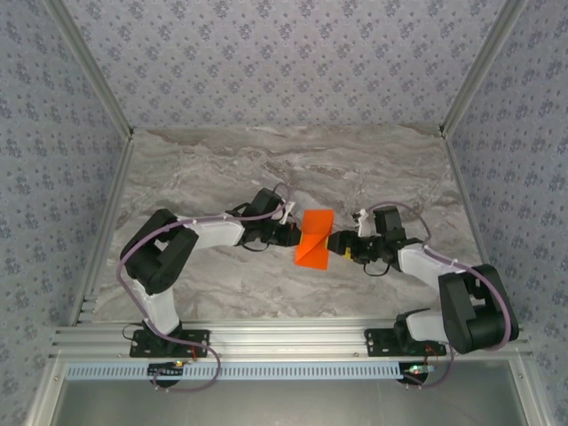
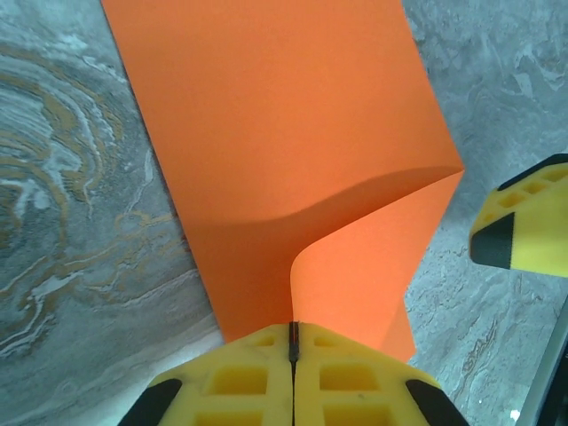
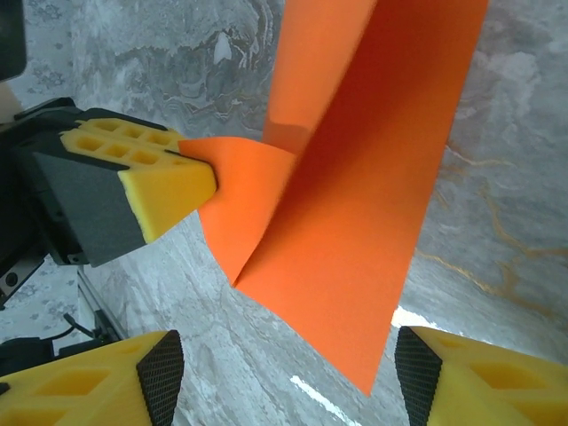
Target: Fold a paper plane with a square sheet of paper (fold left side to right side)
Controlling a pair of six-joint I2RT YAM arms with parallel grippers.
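The square sheet of paper (image 1: 313,237) is bright orange and lies partly folded on the marble table, mid-centre between the two arms. One flap curls up off the flat layer (image 2: 293,133). My left gripper (image 2: 294,330) is shut on the edge of that raised flap, its yellow fingers pressed together on the paper. In the top view the left gripper (image 1: 295,233) is at the sheet's left side. My right gripper (image 3: 284,382) stands open just short of the sheet (image 3: 355,204), touching nothing. In the top view the right gripper (image 1: 340,243) is at the sheet's right edge.
The grey veined marble table (image 1: 222,169) has bare room all around the paper. Metal frame rails (image 1: 106,222) and patterned walls bound it at the left, right and back. One right finger (image 2: 524,222) shows at the right in the left wrist view.
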